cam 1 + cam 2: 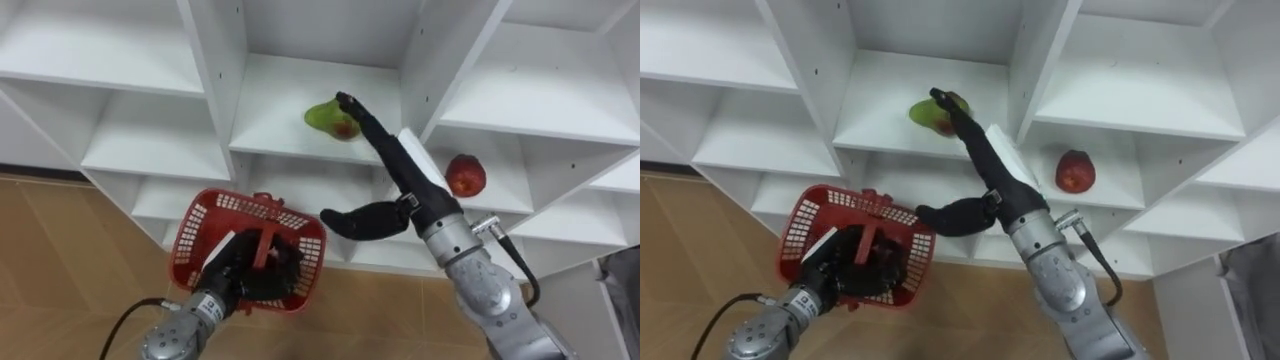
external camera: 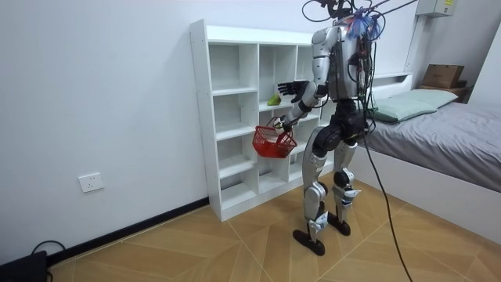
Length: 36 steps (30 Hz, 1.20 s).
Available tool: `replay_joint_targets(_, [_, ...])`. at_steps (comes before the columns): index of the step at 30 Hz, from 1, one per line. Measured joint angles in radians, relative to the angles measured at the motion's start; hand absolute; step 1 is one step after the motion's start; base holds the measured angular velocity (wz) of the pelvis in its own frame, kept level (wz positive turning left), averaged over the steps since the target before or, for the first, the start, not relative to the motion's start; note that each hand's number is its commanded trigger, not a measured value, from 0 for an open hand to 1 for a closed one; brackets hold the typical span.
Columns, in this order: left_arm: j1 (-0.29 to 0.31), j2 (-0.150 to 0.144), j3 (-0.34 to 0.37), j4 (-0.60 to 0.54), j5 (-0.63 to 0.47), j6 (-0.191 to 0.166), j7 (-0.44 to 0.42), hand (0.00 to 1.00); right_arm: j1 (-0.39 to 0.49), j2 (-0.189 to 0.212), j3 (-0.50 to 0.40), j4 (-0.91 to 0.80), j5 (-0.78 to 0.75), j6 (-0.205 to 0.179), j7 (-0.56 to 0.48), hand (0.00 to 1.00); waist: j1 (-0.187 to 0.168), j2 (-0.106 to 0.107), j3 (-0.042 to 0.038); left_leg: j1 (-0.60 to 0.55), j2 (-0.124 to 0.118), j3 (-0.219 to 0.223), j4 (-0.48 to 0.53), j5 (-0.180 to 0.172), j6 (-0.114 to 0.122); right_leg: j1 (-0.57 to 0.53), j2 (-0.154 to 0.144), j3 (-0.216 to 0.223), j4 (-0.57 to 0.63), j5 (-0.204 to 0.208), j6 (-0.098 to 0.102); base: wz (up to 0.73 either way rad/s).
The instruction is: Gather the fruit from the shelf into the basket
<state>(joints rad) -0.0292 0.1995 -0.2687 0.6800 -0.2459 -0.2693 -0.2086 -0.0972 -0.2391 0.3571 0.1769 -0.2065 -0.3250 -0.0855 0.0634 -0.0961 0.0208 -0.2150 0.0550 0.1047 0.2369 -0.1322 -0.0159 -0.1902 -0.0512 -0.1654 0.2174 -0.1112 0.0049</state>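
Note:
A green pear with a red blush point(image 1: 328, 118) point(image 1: 928, 114) lies on the middle shelf of the white closet point(image 1: 320, 135). My right hand point(image 1: 392, 158) point(image 1: 985, 160) reaches into that compartment, fingers straight, their tips at the pear, thumb spread out to the left. A red apple point(image 1: 465, 175) point(image 1: 1074, 171) sits in the compartment to the right, one level lower. My left hand point(image 1: 250, 268) point(image 1: 845, 265) is curled round the handle of a red plastic basket point(image 1: 210, 225) point(image 1: 805, 225), held below the pear's shelf. In the room view I stand facing the closet point(image 2: 235, 117), basket point(image 2: 274, 142) in front.
The closet's upright dividers point(image 1: 215, 70) flank the pear's compartment on both sides. Wooden floor point(image 1: 60, 260) lies below left. In the room view a bed point(image 2: 446, 133) stands behind me on the right.

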Motion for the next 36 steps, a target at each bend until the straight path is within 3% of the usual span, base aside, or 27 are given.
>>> replay_joint_targets(4, [0.0,0.0,0.0,0.015,-0.022,0.0,0.0,1.0,-0.039,0.0,-0.001,0.0,0.001,-0.005,-0.037,0.0,-0.001,-0.001,0.0007,0.001,0.0,0.0,0.0,0.0,0.0,0.0,0.0,-0.001,0.002,0.0,0.0,0.0])
replay_joint_targets(9, [0.0,0.001,-0.001,0.02,-0.036,0.0,0.0,1.0,-0.056,0.0,-0.01,0.0,0.002,-0.025,-0.094,0.0,0.0,-0.015,0.0071,0.0,0.0,-0.001,0.0,0.001,-0.001,0.0,-0.001,-0.003,0.002,-0.001,0.0,0.0])
replay_joint_targets(20, [0.001,-0.004,-0.001,0.022,-0.034,0.0,0.0,1.0,-0.072,-0.015,-0.023,0.008,0.0,-0.024,-0.193,0.0,0.005,-0.02,0.0068,0.004,-0.001,-0.011,0.001,0.001,-0.001,0.013,-0.001,-0.011,-0.001,-0.002,0.001,0.01])
replay_joint_targets(29, [0.023,-0.007,-0.001,0.031,-0.035,0.004,0.0,1.0,-0.081,-0.029,-0.026,0.052,-0.011,-0.023,-0.228,0.0,0.026,-0.023,0.0087,0.018,-0.002,-0.028,0.001,0.004,-0.004,0.041,0.001,-0.024,-0.016,-0.002,0.0,0.04])
replay_joint_targets(36, [0.029,-0.023,0.017,0.037,-0.03,0.029,-0.001,1.0,-0.087,-0.028,-0.028,0.082,-0.082,-0.024,-0.231,0.0,0.026,-0.021,0.0093,0.017,-0.002,-0.028,0.0,0.004,-0.004,0.04,0.001,-0.024,-0.015,-0.002,-0.001,0.0])
